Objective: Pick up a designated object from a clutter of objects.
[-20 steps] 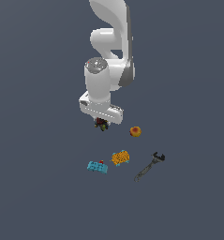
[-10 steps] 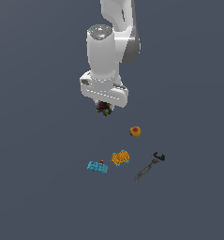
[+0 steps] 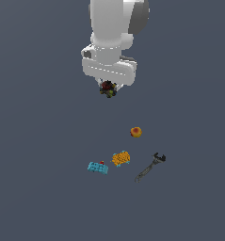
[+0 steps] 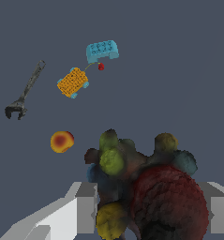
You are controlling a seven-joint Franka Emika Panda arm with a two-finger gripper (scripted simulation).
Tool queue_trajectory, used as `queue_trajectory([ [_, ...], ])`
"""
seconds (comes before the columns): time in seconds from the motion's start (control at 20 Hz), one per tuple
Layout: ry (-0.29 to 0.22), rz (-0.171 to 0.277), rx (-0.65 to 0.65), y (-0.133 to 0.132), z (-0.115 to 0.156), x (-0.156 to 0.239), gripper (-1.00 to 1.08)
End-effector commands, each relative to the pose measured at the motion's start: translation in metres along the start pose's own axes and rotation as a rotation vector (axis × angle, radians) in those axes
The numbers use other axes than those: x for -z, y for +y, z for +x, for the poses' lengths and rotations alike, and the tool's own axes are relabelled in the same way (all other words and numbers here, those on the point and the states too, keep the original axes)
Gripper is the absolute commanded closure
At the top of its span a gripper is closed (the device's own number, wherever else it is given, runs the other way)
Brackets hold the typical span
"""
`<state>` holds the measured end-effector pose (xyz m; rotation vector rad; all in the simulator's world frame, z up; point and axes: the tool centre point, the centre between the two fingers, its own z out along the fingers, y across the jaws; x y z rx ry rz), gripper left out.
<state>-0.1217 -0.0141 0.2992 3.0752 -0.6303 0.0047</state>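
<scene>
We see pick basically done: gripper (image 3: 108,89) clamped on spiky lump (image 3: 107,88), carried high, well clear of floor. Left below, going left to right in ext. view: cyan block (image 3: 97,167), orange block (image 3: 120,158), ball (image 3: 136,132), wrench (image 3: 150,166). Surface flat, dark grey-blue; no walls visible.

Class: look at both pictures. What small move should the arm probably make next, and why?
Probably hold the grip and stop lifting. The gripper is shut on the spiky lump, which hangs well above the ball, blocks and wrench, so the pick looks done.
</scene>
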Motion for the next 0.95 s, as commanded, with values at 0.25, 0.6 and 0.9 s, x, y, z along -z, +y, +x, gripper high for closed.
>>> queue_trajectory([
  [0.25,-0.002,0.0,0.0,-0.004,-0.019,0.054,1.08],
  [0.6,-0.003,0.001,0.001,-0.007,-0.028,0.084,1.08],
  [0.9,-0.003,0.002,0.001,-0.008,-0.029,0.092,1.08],
])
